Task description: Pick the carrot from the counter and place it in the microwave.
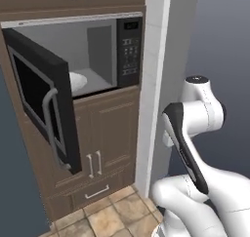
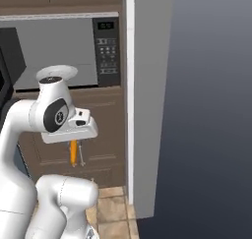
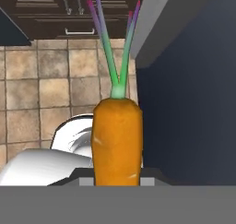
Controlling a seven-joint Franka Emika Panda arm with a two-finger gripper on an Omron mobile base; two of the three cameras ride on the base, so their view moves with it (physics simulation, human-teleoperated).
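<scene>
While gripped, the carrot [image 3: 117, 142] hangs (microwave [image 1: 73, 55] door ajar).

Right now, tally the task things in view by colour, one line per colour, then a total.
Orange: 1, the carrot held in the shut gripper
Black-fronted: 1, the microwave, door open
White: 1, the round plate inside it
Total: 3
</scene>
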